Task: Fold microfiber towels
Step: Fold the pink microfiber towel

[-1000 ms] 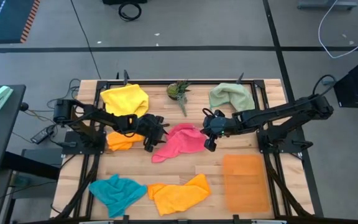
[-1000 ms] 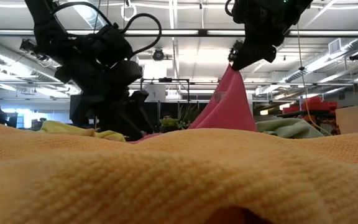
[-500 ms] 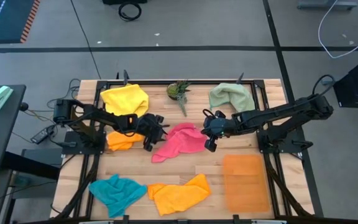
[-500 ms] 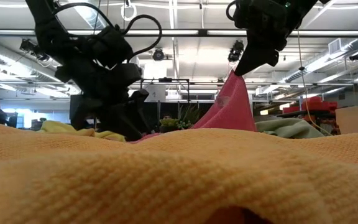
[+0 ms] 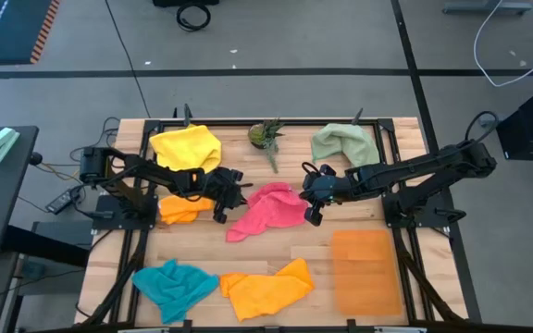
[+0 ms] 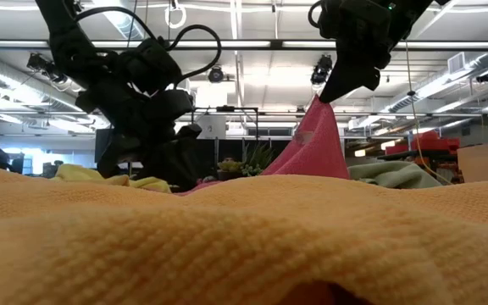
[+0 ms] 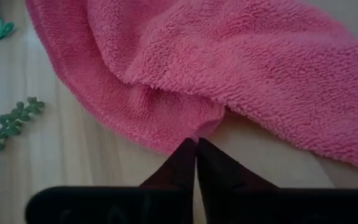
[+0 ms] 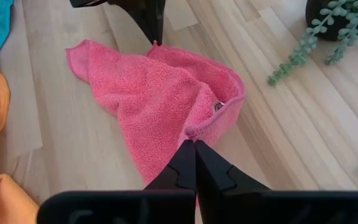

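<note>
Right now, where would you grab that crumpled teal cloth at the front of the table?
Probably the crumpled teal microfiber towel's edge flap that sticks out toward the orange towel, coming from above: it lies bunched, so a protruding edge looks easiest to pinch.

Two dark jointed arms with looping black cables.

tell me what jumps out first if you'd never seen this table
The pink towel at mid-table, pinched at opposite edges by the left gripper and right gripper, the right one lifting its edge into a peak. Around it lie crumpled yellow, pale green, teal and orange towels.
</note>
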Controlling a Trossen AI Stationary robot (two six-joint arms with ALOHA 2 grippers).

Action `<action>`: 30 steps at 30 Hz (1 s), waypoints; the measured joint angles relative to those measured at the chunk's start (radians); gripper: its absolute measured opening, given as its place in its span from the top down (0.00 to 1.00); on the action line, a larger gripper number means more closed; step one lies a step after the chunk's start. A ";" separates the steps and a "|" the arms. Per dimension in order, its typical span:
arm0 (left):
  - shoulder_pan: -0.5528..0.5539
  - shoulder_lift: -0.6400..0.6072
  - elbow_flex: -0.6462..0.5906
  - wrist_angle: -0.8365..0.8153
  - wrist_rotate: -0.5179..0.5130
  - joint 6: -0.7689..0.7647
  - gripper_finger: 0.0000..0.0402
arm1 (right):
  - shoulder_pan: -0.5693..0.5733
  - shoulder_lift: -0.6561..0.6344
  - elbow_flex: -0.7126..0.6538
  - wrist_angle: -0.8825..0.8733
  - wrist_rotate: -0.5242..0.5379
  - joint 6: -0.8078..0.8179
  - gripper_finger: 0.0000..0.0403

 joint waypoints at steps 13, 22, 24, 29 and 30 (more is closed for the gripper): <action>-0.037 -0.240 -0.001 -0.011 -0.272 0.262 0.99 | 0.000 -0.053 0.071 0.015 0.116 -0.158 0.99; -0.038 -0.661 0.000 -0.057 -0.433 0.435 0.99 | 0.000 -0.113 0.191 0.012 0.303 -0.357 0.99; -0.039 -0.738 0.000 -0.059 -0.430 0.431 0.99 | -0.001 -0.116 0.217 0.013 0.304 -0.411 0.99; -0.039 -0.864 0.000 -0.137 -0.398 0.322 0.99 | -0.022 -0.115 0.243 0.012 0.269 -0.435 0.99; -0.039 -0.878 0.000 -0.177 -0.374 0.291 0.99 | -0.024 -0.115 0.243 0.009 0.249 -0.420 0.99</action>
